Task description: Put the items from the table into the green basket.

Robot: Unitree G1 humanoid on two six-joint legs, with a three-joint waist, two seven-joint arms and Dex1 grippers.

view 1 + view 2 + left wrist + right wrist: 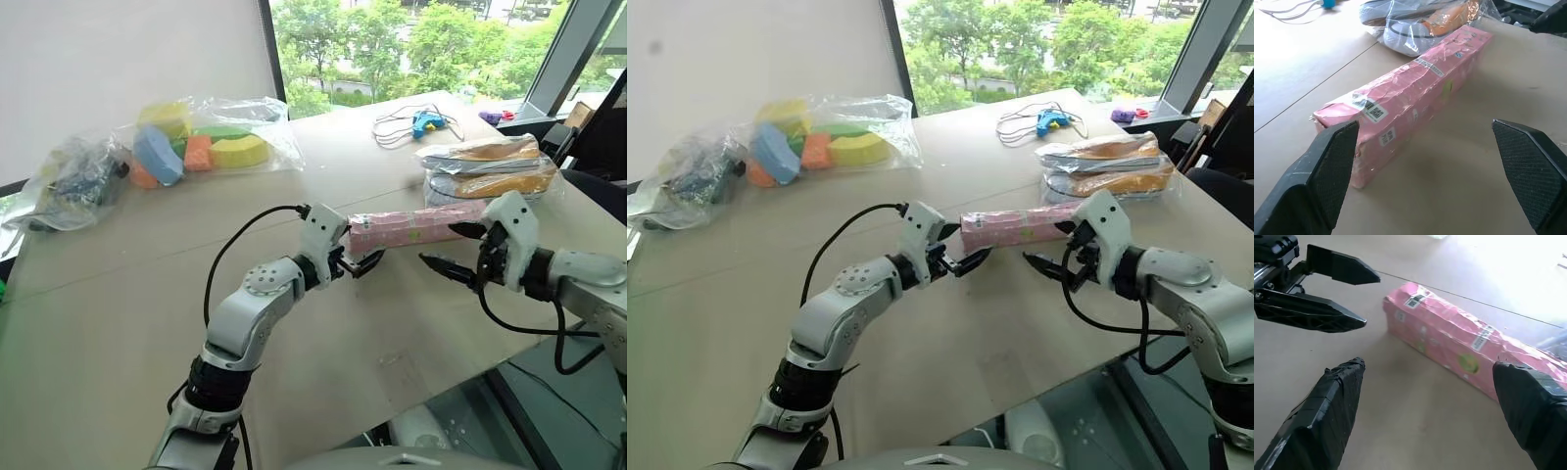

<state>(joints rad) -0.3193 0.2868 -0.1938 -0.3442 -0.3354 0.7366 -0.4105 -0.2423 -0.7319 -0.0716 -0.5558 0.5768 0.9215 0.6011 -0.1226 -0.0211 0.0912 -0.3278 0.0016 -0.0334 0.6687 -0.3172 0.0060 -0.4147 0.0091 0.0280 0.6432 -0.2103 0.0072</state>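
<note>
Both pincers gape wide at the long pink box (416, 227): left pincer (358, 262) at its near end, right pincer (456, 251) beside its far half.

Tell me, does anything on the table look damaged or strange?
Yes. The near end of the long pink box looks crumpled and its wrap is wrinkled. It lies flat on the table; nothing is spilled.

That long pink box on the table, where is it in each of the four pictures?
Left eye view: pink box lies mid-picture, between the two grippers.
Right eye view: pink box again mid-picture, between them.
Left wrist view: pink box runs from the nearer finger up toward the wrapped sneakers.
Right wrist view: pink box crosses the middle.
Shared landmark: the sneakers beyond its far end.
</note>
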